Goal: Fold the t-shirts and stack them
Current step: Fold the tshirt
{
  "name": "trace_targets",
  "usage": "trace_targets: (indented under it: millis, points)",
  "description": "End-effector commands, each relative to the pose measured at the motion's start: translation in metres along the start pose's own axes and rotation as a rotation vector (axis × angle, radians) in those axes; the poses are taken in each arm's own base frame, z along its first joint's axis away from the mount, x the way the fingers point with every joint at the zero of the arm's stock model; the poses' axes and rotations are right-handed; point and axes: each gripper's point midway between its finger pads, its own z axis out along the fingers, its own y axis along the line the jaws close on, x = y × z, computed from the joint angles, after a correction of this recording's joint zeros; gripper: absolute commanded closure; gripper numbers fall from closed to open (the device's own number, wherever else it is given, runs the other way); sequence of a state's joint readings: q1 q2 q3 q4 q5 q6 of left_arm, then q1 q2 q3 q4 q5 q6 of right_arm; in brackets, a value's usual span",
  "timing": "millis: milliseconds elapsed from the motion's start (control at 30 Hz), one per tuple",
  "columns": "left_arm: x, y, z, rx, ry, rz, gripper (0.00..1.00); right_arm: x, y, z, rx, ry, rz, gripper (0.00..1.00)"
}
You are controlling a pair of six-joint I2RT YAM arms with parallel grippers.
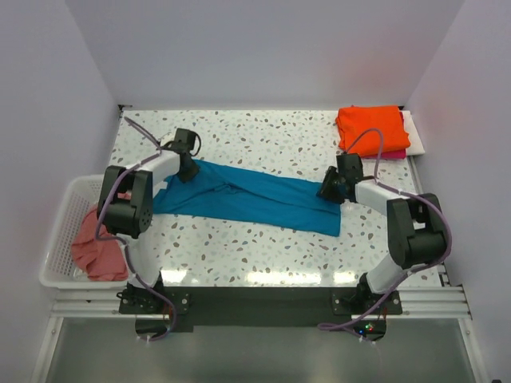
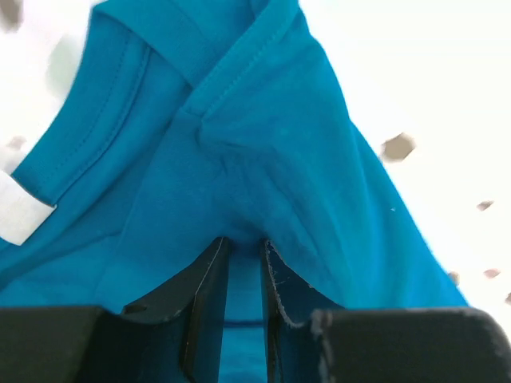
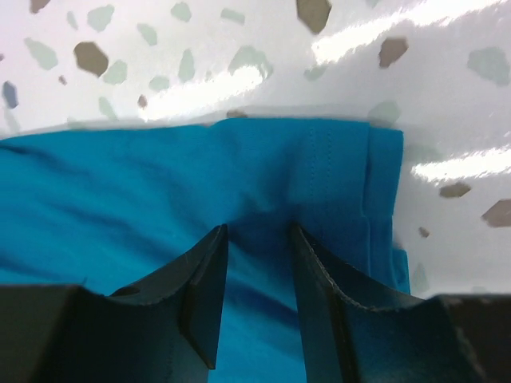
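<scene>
— Where is the teal-blue shirt [image 1: 247, 195] lying just now?

— Starting at the left edge of the overhead view, the salmon-pink shirt [image 1: 96, 247] is sitting in the basket [image 1: 60, 231]. Next, the left gripper [image 1: 188, 169] is pinching the teal-blue shirt at its collar end, jaws nearly together on a ridge of cloth. The shirt is running as a long band, dipping slightly toward the lower right.

— And the far end?

— The right gripper [image 1: 331, 190] is gripping the hem end, jaws wider over a thicker bunch. So each claw is holding one end of the long axis. The orange shirt [image 1: 371, 128] is resting on the magenta shirt [image 1: 391, 154] at upper right, nearer the right arm.
</scene>
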State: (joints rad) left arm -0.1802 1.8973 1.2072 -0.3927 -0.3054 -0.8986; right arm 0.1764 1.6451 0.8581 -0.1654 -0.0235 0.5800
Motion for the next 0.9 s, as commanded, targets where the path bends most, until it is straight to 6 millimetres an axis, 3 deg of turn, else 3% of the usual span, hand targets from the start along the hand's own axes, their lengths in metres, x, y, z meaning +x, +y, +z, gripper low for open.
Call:
trace_targets:
  millis: [0, 67, 100, 133, 167, 200, 233, 267, 300, 333, 367, 433, 467, 533, 600, 667, 733, 767, 800, 833, 867]
  points:
    - [-0.032, -0.028, 0.013, -0.012, -0.06, 0.01, 0.73, 0.053, -0.003, -0.005, -0.041, 0.105, 0.073, 0.59]
    - [-0.031, -0.038, 0.033, -0.016, -0.042, 0.084, 0.73, 0.075, 0.003, -0.019, -0.073, 0.101, 0.084, 0.59]
    - [-0.05, -0.061, 0.031, 0.027, -0.073, 0.085, 0.73, 0.084, 0.005, -0.023, -0.086, 0.098, 0.083, 0.59]
    - [-0.054, -0.071, 0.035, 0.046, -0.073, 0.107, 0.72, 0.101, 0.012, -0.035, -0.118, 0.094, 0.095, 0.58]
    - [-0.046, -0.08, 0.05, 0.082, -0.037, 0.175, 0.72, 0.11, 0.015, -0.04, -0.133, 0.089, 0.103, 0.58]
    - [-0.061, -0.107, 0.046, 0.155, -0.066, 0.192, 0.7, 0.118, 0.022, -0.046, -0.161, 0.084, 0.115, 0.58]
    - [-0.067, -0.128, 0.048, 0.222, -0.086, 0.214, 0.68, 0.148, 0.025, -0.052, -0.185, 0.12, 0.084, 0.58]
    - [-0.05, -0.146, 0.058, 0.315, -0.038, 0.297, 0.63, 0.147, 0.04, -0.063, -0.234, 0.076, 0.138, 0.56]
    - [-0.061, -0.174, 0.049, 0.402, -0.07, 0.323, 0.59, 0.152, 0.051, -0.069, -0.27, 0.058, 0.135, 0.56]
    - [-0.055, -0.195, 0.045, 0.454, -0.075, 0.366, 0.55, 0.171, 0.071, -0.081, -0.322, 0.07, 0.072, 0.55]
    - [-0.04, -0.205, 0.056, 0.488, -0.052, 0.432, 0.46, 0.176, 0.082, -0.088, -0.336, 0.064, 0.065, 0.53]
    - [-0.042, -0.25, 0.036, 0.647, -0.084, 0.474, 0.37, 0.18, 0.111, -0.104, -0.382, 0.053, -0.041, 0.51]
    - [-0.026, -0.265, 0.031, 0.754, -0.028, 0.494, 0.32, 0.182, 0.117, -0.103, -0.372, 0.06, -0.087, 0.5]
    - [-0.037, -0.29, 0.004, 0.886, -0.064, 0.479, 0.26, 0.175, 0.134, -0.11, -0.37, 0.051, -0.198, 0.46]
    - [-0.048, -0.299, -0.013, 0.926, -0.094, 0.456, 0.18, 0.168, 0.134, -0.11, -0.329, 0.037, -0.262, 0.41]
    - [-0.071, -0.307, -0.044, 0.966, -0.161, 0.445, 0.15, 0.147, 0.134, -0.116, -0.27, -0.024, -0.328, 0.36]
    - [-0.086, -0.305, -0.061, 0.966, -0.197, 0.43, 0.15, 0.129, 0.138, -0.119, -0.256, -0.049, -0.37, 0.34]
    - [-0.11, -0.301, -0.087, 0.941, -0.266, 0.392, 0.15, 0.124, 0.136, -0.117, -0.238, -0.048, -0.375, 0.33]
    - [-0.109, -0.289, -0.083, 0.9, -0.262, 0.375, 0.15, 0.118, 0.135, -0.115, -0.228, -0.046, -0.382, 0.34]
    - [-0.129, -0.284, -0.117, 0.908, -0.325, 0.342, 0.15, 0.108, 0.131, -0.107, -0.202, -0.039, -0.394, 0.34]
    - [-0.142, -0.272, -0.119, 0.834, -0.365, 0.274, 0.18, 0.108, 0.132, -0.104, -0.21, -0.013, -0.397, 0.33]
